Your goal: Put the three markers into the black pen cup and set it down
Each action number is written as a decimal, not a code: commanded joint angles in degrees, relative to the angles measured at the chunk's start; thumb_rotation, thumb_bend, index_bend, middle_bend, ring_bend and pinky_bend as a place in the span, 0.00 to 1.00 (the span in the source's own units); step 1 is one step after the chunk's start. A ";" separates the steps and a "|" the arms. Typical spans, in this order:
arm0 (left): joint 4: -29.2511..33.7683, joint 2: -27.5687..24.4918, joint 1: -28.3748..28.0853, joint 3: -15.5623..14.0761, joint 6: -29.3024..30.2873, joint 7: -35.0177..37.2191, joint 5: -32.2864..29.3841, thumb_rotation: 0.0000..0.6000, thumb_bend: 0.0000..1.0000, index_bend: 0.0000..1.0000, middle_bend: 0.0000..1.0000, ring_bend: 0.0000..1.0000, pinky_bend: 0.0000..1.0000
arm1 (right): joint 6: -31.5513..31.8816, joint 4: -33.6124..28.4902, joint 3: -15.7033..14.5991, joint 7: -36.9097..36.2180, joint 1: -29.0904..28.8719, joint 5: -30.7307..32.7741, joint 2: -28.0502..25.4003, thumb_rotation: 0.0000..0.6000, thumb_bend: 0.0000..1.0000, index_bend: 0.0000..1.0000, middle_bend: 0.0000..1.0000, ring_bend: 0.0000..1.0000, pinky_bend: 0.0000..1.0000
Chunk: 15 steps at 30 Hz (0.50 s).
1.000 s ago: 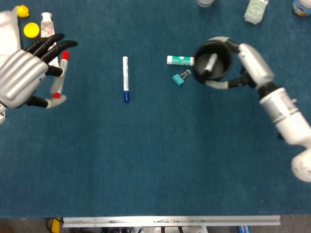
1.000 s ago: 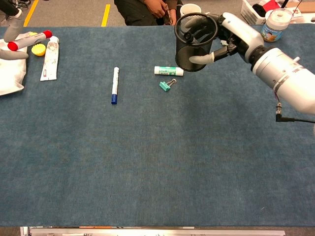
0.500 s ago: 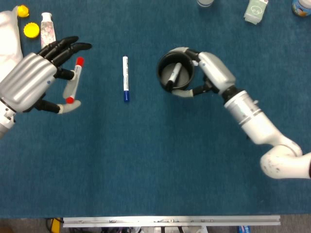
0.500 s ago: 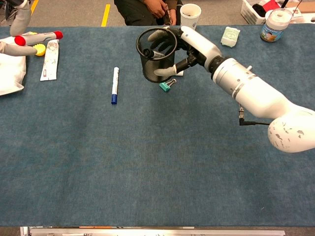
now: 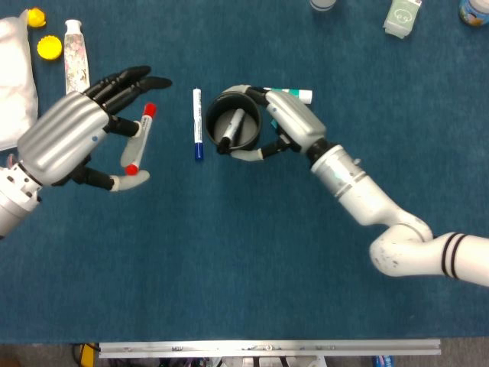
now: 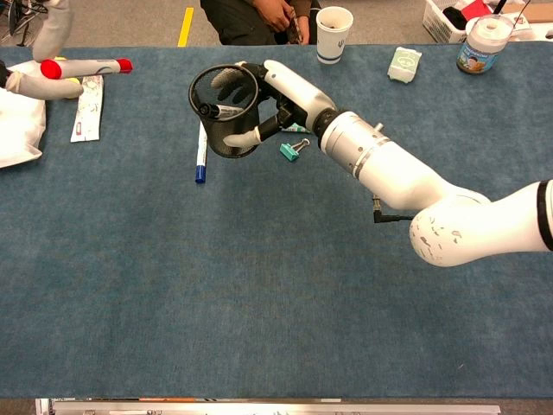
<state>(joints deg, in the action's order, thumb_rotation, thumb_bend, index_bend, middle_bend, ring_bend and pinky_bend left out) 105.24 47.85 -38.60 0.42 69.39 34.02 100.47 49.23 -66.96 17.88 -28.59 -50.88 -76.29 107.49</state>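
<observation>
I'm gripping the red marker [image 5: 138, 143] in my left hand [image 5: 72, 141], left of centre, its length running up-frame, while my right hand [image 5: 289, 125] is grasping the black pen cup [image 5: 234, 122] just right of it.

Three markers [image 5: 197, 122], one pen cup [image 5: 234, 122], two yellow caps [image 5: 49, 47], one binder clip [image 6: 292, 150]

I see both views evenly and brightly lit from overhead, shadows soft and faint, no glare, everything sharp, edges barely distorted.
</observation>
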 commanded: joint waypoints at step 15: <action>0.27 3.30 -1.66 0.89 -2.36 1.43 1.08 1.00 0.22 0.68 0.11 0.00 0.13 | -2.15 6.28 2.05 2.74 -4.82 2.14 6.45 1.00 0.16 0.39 0.35 0.28 0.30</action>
<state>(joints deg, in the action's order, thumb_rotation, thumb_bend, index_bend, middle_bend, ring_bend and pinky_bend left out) 105.52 51.03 -40.20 1.26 67.08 35.37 101.54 47.12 -60.85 19.86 -25.91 -55.53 -74.17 113.77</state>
